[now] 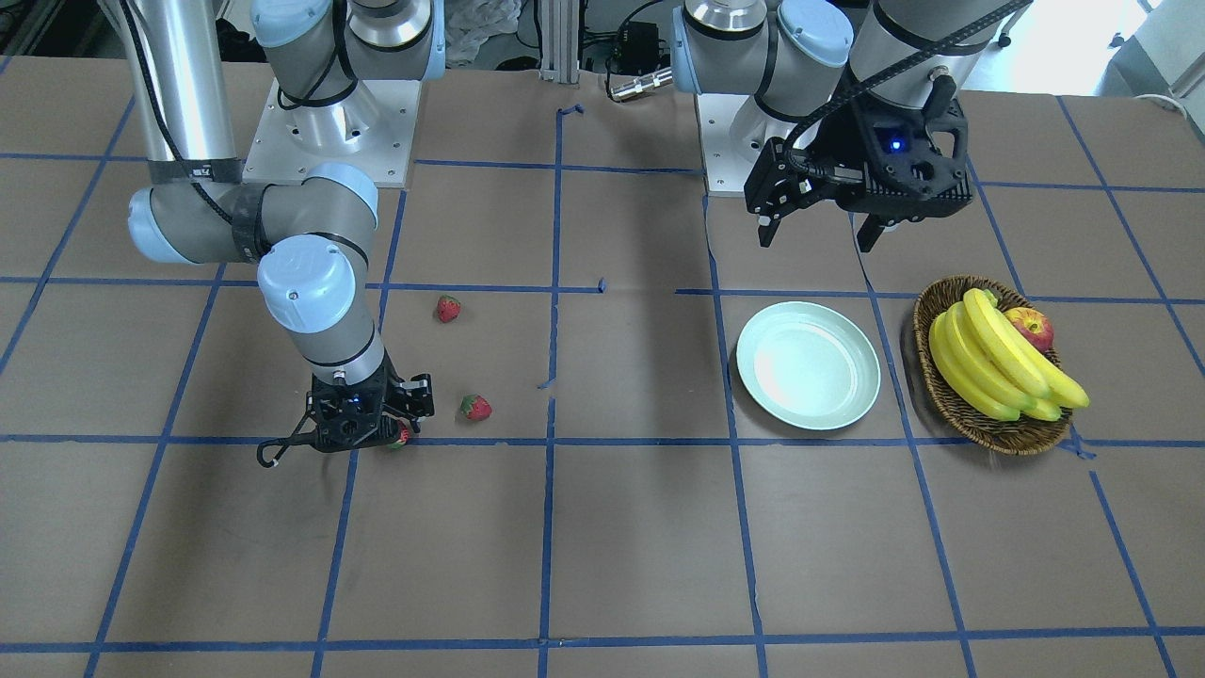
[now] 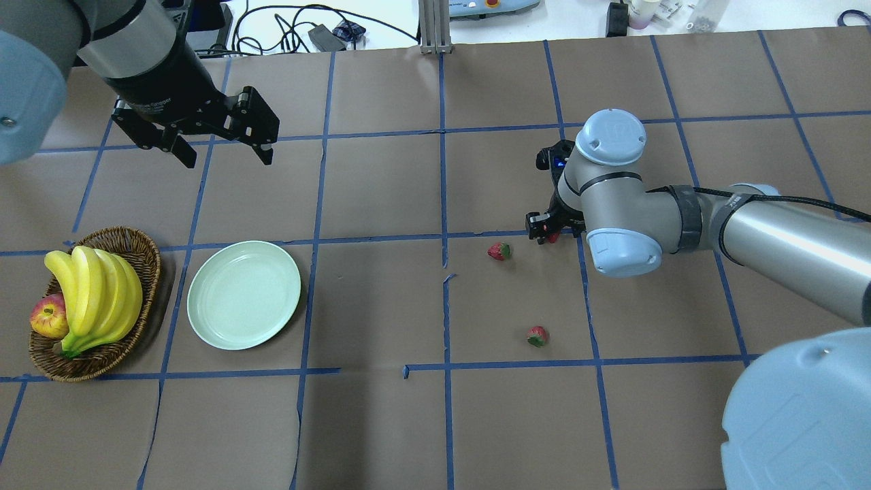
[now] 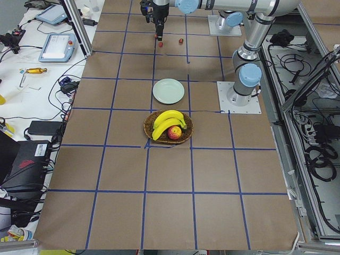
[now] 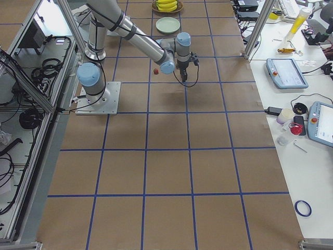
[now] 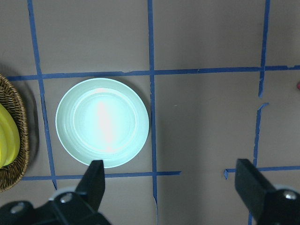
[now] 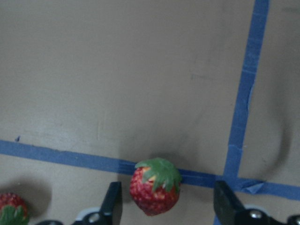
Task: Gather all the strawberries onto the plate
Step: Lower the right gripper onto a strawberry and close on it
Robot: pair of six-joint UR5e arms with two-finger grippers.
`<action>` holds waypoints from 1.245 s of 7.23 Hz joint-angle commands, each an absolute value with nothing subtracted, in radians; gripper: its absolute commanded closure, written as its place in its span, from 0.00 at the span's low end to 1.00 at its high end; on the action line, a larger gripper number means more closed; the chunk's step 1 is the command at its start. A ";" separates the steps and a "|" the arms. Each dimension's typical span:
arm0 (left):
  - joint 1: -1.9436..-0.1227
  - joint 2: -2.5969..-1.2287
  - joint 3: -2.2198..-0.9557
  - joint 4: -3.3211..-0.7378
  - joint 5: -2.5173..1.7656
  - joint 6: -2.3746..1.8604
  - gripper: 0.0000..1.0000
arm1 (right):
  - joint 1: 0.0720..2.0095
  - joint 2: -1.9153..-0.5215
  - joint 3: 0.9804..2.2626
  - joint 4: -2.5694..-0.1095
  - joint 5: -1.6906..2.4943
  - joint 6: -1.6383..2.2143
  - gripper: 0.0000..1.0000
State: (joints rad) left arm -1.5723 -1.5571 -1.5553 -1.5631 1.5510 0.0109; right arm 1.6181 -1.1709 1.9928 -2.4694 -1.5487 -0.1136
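Observation:
Three strawberries lie on the brown paper. One (image 1: 448, 308) lies nearer the robot base and one (image 1: 475, 407) in the middle of the group. The third (image 6: 155, 187) sits between the fingers of my right gripper (image 6: 168, 201), which is low at the table, with a gap on each side of the fruit. In the overhead view this strawberry (image 2: 552, 237) is partly hidden under the right gripper (image 2: 544, 231). The pale green plate (image 1: 808, 365) is empty. My left gripper (image 1: 819, 234) hangs open and empty above the table behind the plate (image 5: 102, 122).
A wicker basket (image 1: 951, 400) with bananas (image 1: 998, 363) and an apple (image 1: 1033, 327) stands beside the plate, on the side away from the strawberries. Blue tape lines cross the paper. A neighbouring strawberry (image 6: 9, 208) shows at the right wrist view's lower left.

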 commanded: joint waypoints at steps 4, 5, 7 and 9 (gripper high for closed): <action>-1.572 -1.557 -1.554 -1.563 1.551 0.011 0.00 | 1.627 -1.178 1.952 -2.503 -1.528 -0.011 1.00; -1.572 -1.557 -1.554 -1.563 1.551 0.011 0.00 | 1.673 -1.184 1.930 -2.503 -1.504 0.048 1.00; -1.572 -1.557 -1.554 -1.563 1.551 0.011 0.00 | 1.875 -1.189 1.899 -2.496 -1.520 0.298 1.00; -1.572 -1.557 -1.554 -1.563 1.551 0.011 0.00 | 2.041 -1.171 1.911 -2.479 -1.551 0.486 1.00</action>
State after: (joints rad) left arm -1.5724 -1.5570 -1.5539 -1.5631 1.5508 0.0107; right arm 1.9437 -1.1823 1.9042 -2.4887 -1.5396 0.3774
